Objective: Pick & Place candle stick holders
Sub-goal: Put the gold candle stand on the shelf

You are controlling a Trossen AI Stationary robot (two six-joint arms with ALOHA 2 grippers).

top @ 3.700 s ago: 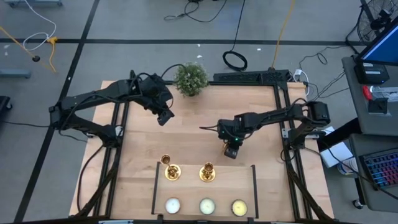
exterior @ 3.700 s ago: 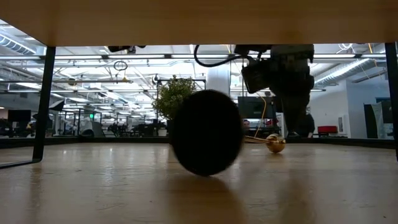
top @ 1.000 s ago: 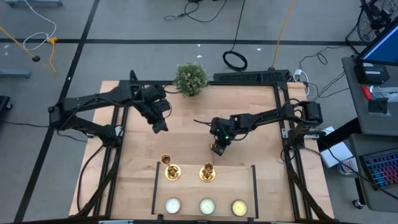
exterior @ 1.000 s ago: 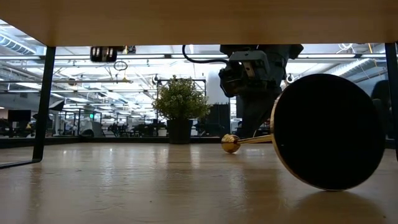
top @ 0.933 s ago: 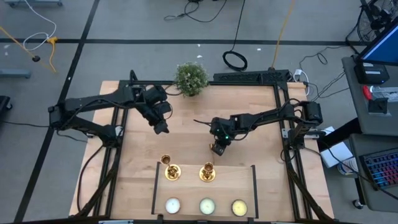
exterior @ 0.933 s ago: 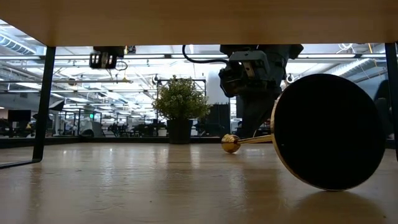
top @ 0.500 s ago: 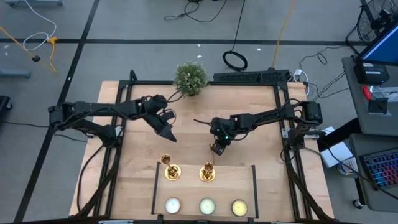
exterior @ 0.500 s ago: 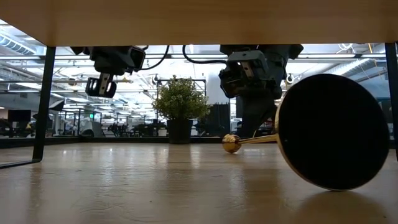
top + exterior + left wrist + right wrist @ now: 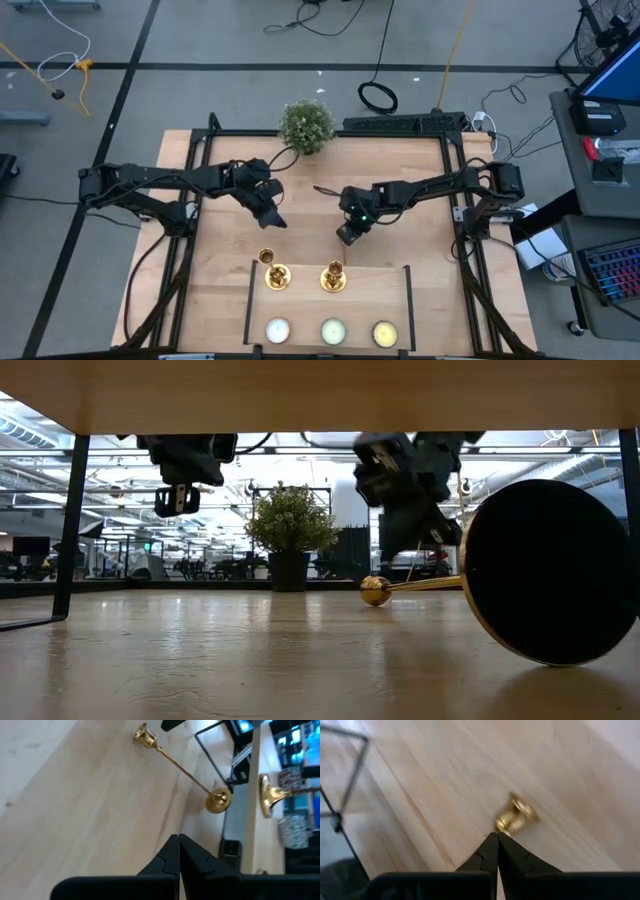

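One gold candle stick holder [image 9: 180, 767] lies on its side on the table. Its round base [image 9: 545, 570] is under the raised shelf [image 9: 305, 305] and its cup [image 9: 516, 816] points to the far side. My right gripper [image 9: 345, 237] is shut, with its tips at that cup. Two more holders stand on the shelf's far edge [image 9: 277, 277] [image 9: 333, 278]. My left gripper [image 9: 273, 219] hangs shut above the bare table, to the left of the lying holder, touching nothing. My right gripper meets the lying holder at its cup end [image 9: 509, 822] with its shut fingertips [image 9: 495, 842]. They slant down from the table's far right side. It pinches nothing. The holder rests on the table on its base rim and its cup. The exact spot of touch is blurred.
A bushy potted plant [image 9: 307, 127] stands at the far edge. Three flat round candles [image 9: 330, 331] lie along the shelf's near side. The shelf's black legs [image 9: 70, 530] stand on the table to the left and right. Bare wood lies between the plant and the grippers.
My left gripper has come down and moved toward the near right, tipping further down, and stays shut. My right gripper has rolled about its own line. The lying holder's base has swung far toward the table's right edge, while its cup has moved to the left.
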